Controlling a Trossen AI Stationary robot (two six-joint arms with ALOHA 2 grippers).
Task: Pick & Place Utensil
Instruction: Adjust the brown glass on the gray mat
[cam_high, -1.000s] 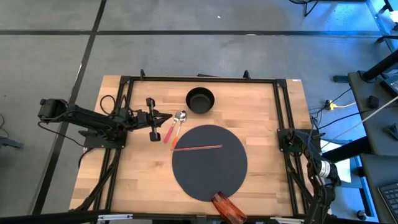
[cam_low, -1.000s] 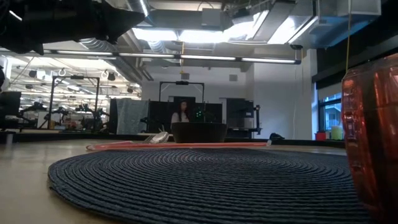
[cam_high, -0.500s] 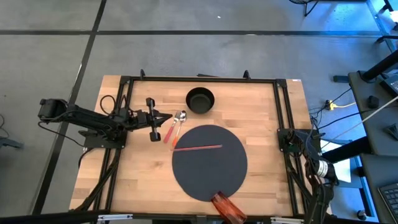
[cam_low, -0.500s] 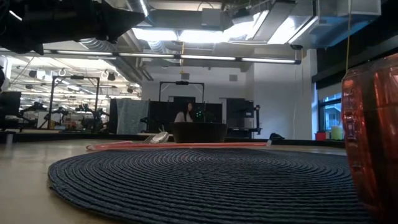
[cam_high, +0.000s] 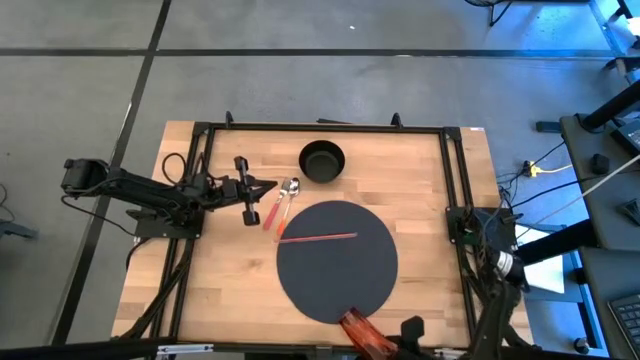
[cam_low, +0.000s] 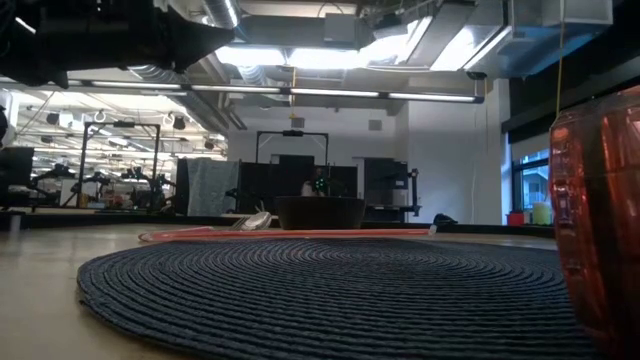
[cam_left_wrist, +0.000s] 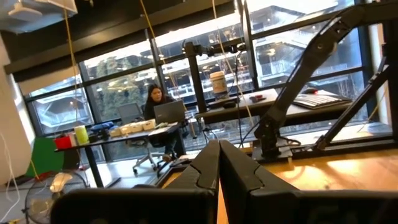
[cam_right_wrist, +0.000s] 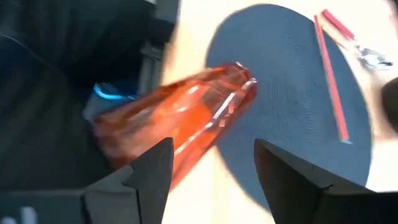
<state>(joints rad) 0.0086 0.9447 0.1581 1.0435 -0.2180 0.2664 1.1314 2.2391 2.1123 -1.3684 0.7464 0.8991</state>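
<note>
Centrally on the wooden table (cam_high: 420, 190), two spoons (cam_high: 284, 199) with red handles lie side by side just off the far-left edge of a round dark woven mat (cam_high: 337, 262), with a thin red stick (cam_high: 317, 238) resting across the mat's far part and a black bowl (cam_high: 322, 160) just beyond the spoons. The left gripper (cam_high: 268, 187) sits just left of the spoons with its fingers (cam_left_wrist: 219, 169) pressed together and holding nothing. At the table's near edge, an orange translucent cup (cam_right_wrist: 174, 124) lies tipped over at the mat's rim, and the right gripper (cam_right_wrist: 211, 165) hovers above it with its jaws spread wide, empty.
</note>
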